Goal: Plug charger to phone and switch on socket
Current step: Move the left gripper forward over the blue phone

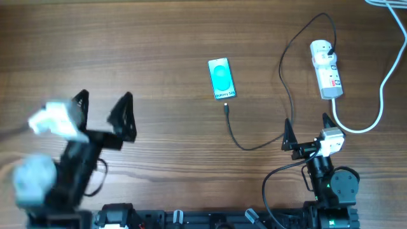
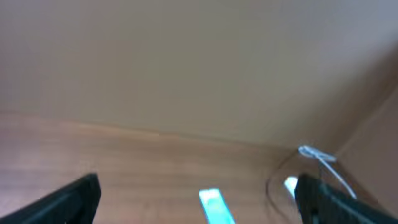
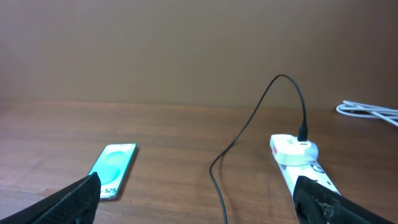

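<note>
The phone (image 1: 221,79) lies flat mid-table, light blue screen with a teal oval; it also shows in the left wrist view (image 2: 214,206) and the right wrist view (image 3: 114,169). The charger, a thin black cable (image 1: 254,144), runs from its connector tip (image 1: 226,109), lying loose just below the phone, in a loop to the adapter on the socket (image 1: 326,70). The socket also shows in the right wrist view (image 3: 303,160). My left gripper (image 1: 105,108) is open and empty at the far left. My right gripper (image 1: 308,127) is open and empty, below the socket.
A thick white cord (image 1: 375,108) loops from the socket along the right edge to the back right corner. The charger cable (image 3: 236,143) arches up between phone and socket in the right wrist view. Bare wood lies between the left gripper and the phone.
</note>
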